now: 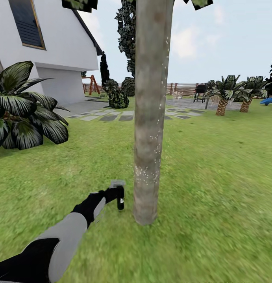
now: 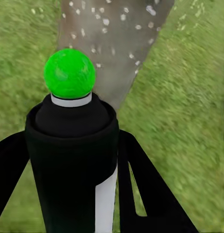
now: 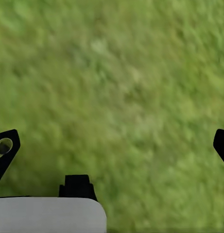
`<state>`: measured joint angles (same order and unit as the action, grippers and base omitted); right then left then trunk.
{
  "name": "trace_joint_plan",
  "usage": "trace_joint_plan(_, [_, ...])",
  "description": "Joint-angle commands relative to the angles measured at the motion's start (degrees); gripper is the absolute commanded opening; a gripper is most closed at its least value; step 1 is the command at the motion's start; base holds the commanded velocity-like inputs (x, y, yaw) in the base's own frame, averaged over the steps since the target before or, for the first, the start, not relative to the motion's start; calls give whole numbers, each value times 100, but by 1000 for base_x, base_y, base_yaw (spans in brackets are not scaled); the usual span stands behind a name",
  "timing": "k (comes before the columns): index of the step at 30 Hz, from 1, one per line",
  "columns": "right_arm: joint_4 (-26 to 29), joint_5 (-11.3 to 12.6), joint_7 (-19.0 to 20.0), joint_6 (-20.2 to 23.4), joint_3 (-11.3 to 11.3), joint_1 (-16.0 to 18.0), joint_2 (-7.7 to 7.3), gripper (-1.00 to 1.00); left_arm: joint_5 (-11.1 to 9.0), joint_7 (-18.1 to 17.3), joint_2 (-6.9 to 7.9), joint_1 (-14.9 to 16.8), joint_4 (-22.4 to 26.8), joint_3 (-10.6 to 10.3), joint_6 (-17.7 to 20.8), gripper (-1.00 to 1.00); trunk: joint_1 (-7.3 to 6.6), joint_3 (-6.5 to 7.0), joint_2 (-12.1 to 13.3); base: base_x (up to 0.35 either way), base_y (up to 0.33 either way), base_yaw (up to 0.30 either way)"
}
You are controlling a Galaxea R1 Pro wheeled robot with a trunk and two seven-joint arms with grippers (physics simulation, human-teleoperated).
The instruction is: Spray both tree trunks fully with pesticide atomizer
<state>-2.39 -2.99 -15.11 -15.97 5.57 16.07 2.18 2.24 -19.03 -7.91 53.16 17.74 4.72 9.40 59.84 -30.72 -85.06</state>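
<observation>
A thick mottled grey-brown tree trunk (image 1: pixel 149 114) rises from the lawn straight ahead, dotted with small white specks on its lower half. My left gripper (image 1: pixel 117 194) is shut on the pesticide atomizer (image 1: pixel 120 199), a small black bottle held low just left of the trunk's base. In the left wrist view the atomizer (image 2: pixel 73 165) sits between my black fingers (image 2: pixel 148 189), its green ball top (image 2: pixel 69 73) pointing at the speckled trunk (image 2: pixel 114 43). My right gripper (image 3: pixel 112 145) hangs open over bare grass, fingertips (image 3: pixel 6 145) far apart.
A white house (image 1: pixel 41 43) stands at the left with a large dark-leaved plant (image 1: pixel 21 106) before it. Grey stepping stones (image 1: pixel 112 116), dark conifers (image 1: pixel 128 43), short palm-like plants (image 1: pixel 224 94), a wooden fence (image 1: pixel 185 88) and a playset (image 1: pixel 91 83) lie beyond.
</observation>
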Motion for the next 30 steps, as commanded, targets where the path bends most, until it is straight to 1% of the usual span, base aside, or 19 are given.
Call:
trace_joint_plan(1, [-25, -31, -44, -20, 41, 10, 2, 100, -56, -36, -3, 2, 636, 66, 712, -100, -1, -6, -4, 0, 0, 0])
trace_joint_plan(2, [-25, -31, -44, -20, 40, 10, 2, 100, -93, -34, -4, 2, 1098, 68, 1189, -100, -1, -6, -4, 0, 0, 0])
trace_joint_plan(3, [-25, -32, -43, -20, 40, 10, 2, 100, -127, -34, -6, 5, 1718, 66, 1745, -100, -1, -6, -4, 0, 0, 0])
trace_joint_plan(4, [-25, -33, -44, -20, 40, 10, 2, 100, -141, -34, -7, 7, 2063, 65, 2074, -100, -1, -6, -4, 0, 0, 0])
trace_joint_plan(5, [-23, -34, -44, -20, 40, 10, 2, 100, -172, -31, -8, 14, 2470, 65, 2613, -100, -1, -6, -4, 0, 0, 0])
trace_joint_plan(6, [-22, -34, -44, -20, 40, 10, 2, 100, -191, -24, -8, 25, 2656, 64, 2947, -100, -1, -6, -4, 0, 0, 0])
trace_joint_plan(7, [-22, -34, -44, -20, 40, 10, 2, 100, -197, -22, -8, 43, 2731, 64, 3085, -100, -1, -6, -4, 0, 0, 0])
trace_joint_plan(9, [-18, -35, -44, -20, 40, 10, 2, 100, -211, -11, -3, 238, 2935, 64, 3425, -100, -1, -6, -4, 0, 0, 0])
trace_joint_plan(13, [-16, -39, -44, -20, 40, 10, 1, 100, -218, -5, -1, 1086, 3083, 64, 4238, -100, -1, -6, -4, 0, 0, 0])
trace_joint_plan(14, [-16, -42, -43, -20, 40, 10, 1, 100, -216, -8, -5, 1507, 3095, 64, 4498, -100, -1, -6, -4, 0, 0, 0])
trace_joint_plan(16, [-16, -43, -44, -20, 40, 10, -2, 100, -221, -17, -11, 1999, 3092, 64, 4627, -100, -1, -6, -4, 0, 0, 0])
trace_joint_plan(18, [-16, -43, -44, -20, 40, 10, -4, 100, -222, -22, -17, 2240, 3076, 64, 4659, -100, -1, -6, -4, 0, 0, 0])
trace_joint_plan(20, [-16, -44, -44, -20, 40, 10, -7, 100, -225, -34, -25, 2790, 2973, 64, 4700, -100, -1, -6, -4, 0, 0, 0])
trace_joint_plan(21, [-16, -44, -44, -20, 40, 10, -7, 100, -231, -38, -25, 2928, 2877, 64, 4704, -100, -1, -6, -4, 0, 0, 0])
trace_joint_plan(22, [-16, -44, -44, -20, 40, 10, -7, 100, -273, -40, -25, 3075, 2753, 64, 4706, -100, -1, -6, -4, 0, 0, 0])
trace_joint_plan(23, [-16, -44, -44, -20, 40, 10, -7, 100, -406, -41, -26, 3305, 2586, 64, 4709, -100, -1, -6, -4, 0, 0, 0])
trace_joint_plan(24, [-16, -44, -44, -20, 42, 10, -7, 100, -632, -40, -26, 3761, 2284, 64, 4710, -100, -1, -6, -4, 0, 0, 0])
trace_joint_plan(25, [-16, -44, -44, -20, 42, 10, -7, 100, -689, -40, -26, 4155, 2046, 63, 4711, -100, -1, -6, -4, 0, 0, 0])
trace_joint_plan(30, [-16, -44, -44, -19, 47, 10, -7, 100, -726, -41, -26, 4913, 1890, 64, 4711, -100, -1, -6, -4, 0, 0, 0])
